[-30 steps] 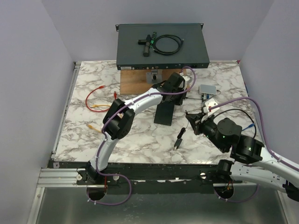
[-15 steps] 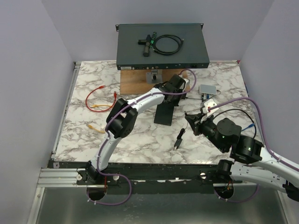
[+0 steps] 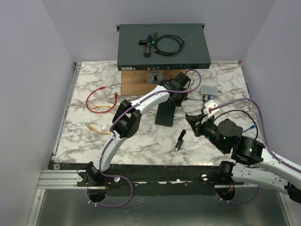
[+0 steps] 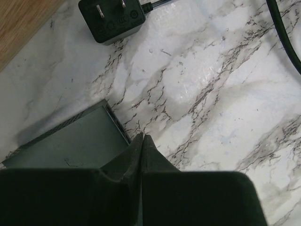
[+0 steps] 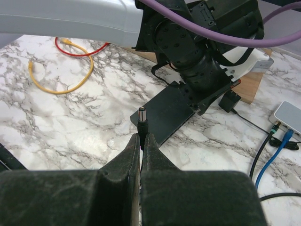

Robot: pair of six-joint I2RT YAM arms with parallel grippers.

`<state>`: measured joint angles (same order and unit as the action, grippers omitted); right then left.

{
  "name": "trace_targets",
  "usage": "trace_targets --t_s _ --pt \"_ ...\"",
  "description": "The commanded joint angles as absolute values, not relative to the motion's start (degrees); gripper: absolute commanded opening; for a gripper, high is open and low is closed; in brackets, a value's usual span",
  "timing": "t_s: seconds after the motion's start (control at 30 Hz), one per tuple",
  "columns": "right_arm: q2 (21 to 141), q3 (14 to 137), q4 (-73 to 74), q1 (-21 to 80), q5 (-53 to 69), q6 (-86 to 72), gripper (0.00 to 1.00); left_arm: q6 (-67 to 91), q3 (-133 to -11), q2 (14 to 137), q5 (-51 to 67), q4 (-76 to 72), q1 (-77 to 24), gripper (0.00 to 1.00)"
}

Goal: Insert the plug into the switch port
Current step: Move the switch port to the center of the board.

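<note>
Nearest you, the right claw [image 5: 142, 140]: jaws pinched tight on the plug [image 5: 142, 117], whose barrel stands upright above the fingertips, off the surface. Next, a stretch of bare marble worktop [image 5: 70, 122] runs leftward. Then the switch [image 5: 167, 115]: a flat dark box lying on the worktop, its near corner turned toward the plug and just short of it. Left claw [image 4: 142, 139]: jaws fully together, holding nothing, tips down at the switch's far corner beside its long edge. You cannot tell whether they touch it. Beyond that corner, more bare marble, then the black power adapter [image 4: 110, 19], prongs up, just beside the edge of the wooden board [image 4: 19, 23]. Farthest, the rack unit [image 3: 162, 44], held up above that board on a metal stand at the worktop's back edge. Left flank: the yellow cable [image 5: 61, 77] and red cable [image 5: 80, 47], looped on the marble well apart from the switch. Right flank: the blue cable [image 5: 277, 148] and grey box [image 5: 291, 115], near the claw's side.
</note>
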<state>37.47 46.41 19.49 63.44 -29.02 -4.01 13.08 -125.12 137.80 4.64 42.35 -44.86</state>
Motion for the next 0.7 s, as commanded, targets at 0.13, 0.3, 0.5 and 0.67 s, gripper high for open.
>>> trace_targets --t_s 0.13,0.3,0.5,0.67 --pt "37.4 45.8 18.4 63.8 -28.1 -3.3 0.01 12.0 -131.2 139.3 6.0 45.7 -44.5 0.0" --pt "37.4 45.7 18.5 63.8 -28.1 -3.3 0.01 11.9 -135.5 139.7 6.7 43.4 -41.4 0.0" --pt "37.6 45.6 18.3 63.8 -28.2 -3.2 0.01 12.8 -138.7 143.9 12.6 43.6 -38.0 0.0" --pt "38.0 45.6 17.8 63.8 -28.0 -3.1 0.01 12.2 -137.4 143.9 12.4 43.8 -38.0 0.0"
